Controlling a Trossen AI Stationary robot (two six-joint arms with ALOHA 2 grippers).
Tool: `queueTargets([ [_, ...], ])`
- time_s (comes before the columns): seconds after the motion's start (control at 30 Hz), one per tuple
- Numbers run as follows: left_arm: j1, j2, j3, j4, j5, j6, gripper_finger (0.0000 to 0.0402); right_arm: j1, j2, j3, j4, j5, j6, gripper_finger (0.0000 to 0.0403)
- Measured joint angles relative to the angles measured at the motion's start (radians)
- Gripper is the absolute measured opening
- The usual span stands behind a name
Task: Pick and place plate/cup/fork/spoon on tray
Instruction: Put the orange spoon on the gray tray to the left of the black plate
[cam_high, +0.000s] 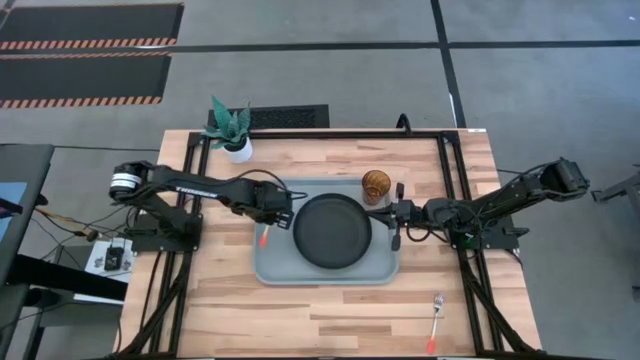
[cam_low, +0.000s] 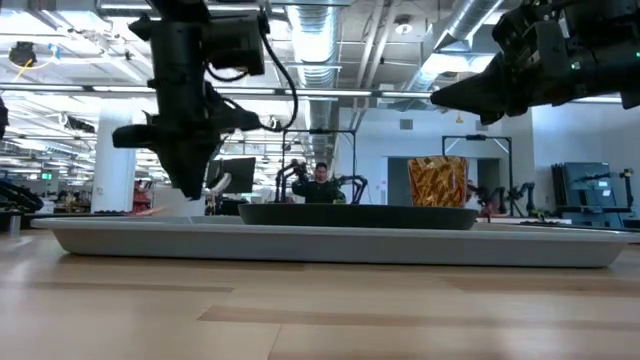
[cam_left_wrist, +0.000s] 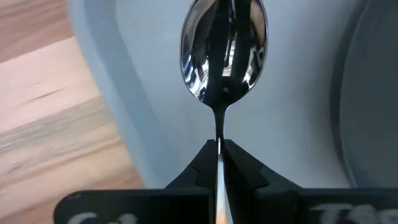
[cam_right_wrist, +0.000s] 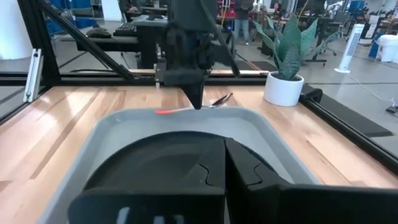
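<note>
Spoon step in hand. Left gripper (cam_left_wrist: 219, 163) pinches the spoon (cam_left_wrist: 224, 53) by its neck, bowl hanging over the tray (cam_high: 275, 268) floor just left of the plate (cam_high: 332, 231). Next, likely: lower it, let go clear of the plate rim.

Plate sits mid-tray; cup (cam_high: 376, 185) at the tray's far right corner. Right gripper (cam_high: 397, 224) clenched on nothing, over the tray's right edge beside the plate.

Fork (cam_high: 435, 318) not yet done, on the table well off the tray's near right corner. Potted plant (cam_high: 232, 128) beyond the tray's far left corner, out of the way.
</note>
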Motion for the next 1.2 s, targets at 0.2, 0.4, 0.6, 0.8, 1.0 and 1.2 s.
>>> queueTargets([
  [0.2, 0.029, 0.025, 0.003, 0.051, 0.020, -0.001, 0.0000, 0.000, 0.000, -0.001, -0.008, 0.001, 0.003, 0.0009],
  [0.4, 0.040, 0.026, 0.003, 0.040, 0.032, -0.052, 0.0000, 0.000, 0.000, -0.001, -0.007, 0.001, 0.003, 0.0010],
  [0.6, 0.040, 0.026, 0.002, 0.040, 0.031, -0.124, 0.0000, 0.000, 0.000, -0.001, -0.001, 0.003, 0.004, 0.0009],
  [0.8, 0.037, 0.028, 0.002, -0.010, 0.030, -0.194, 0.0000, 0.000, 0.000, 0.000, 0.000, 0.000, 0.004, 0.0010],
  [1.0, 0.024, 0.028, 0.002, -0.037, 0.021, -0.244, 0.0000, 0.002, 0.000, 0.000, -0.021, 0.000, 0.003, 0.0010],
  [1.2, 0.025, 0.042, 0.002, -0.016, 0.023, -0.246, 0.0000, 0.002, 0.000, 0.000, -0.026, 0.000, -0.002, 0.0009],
])
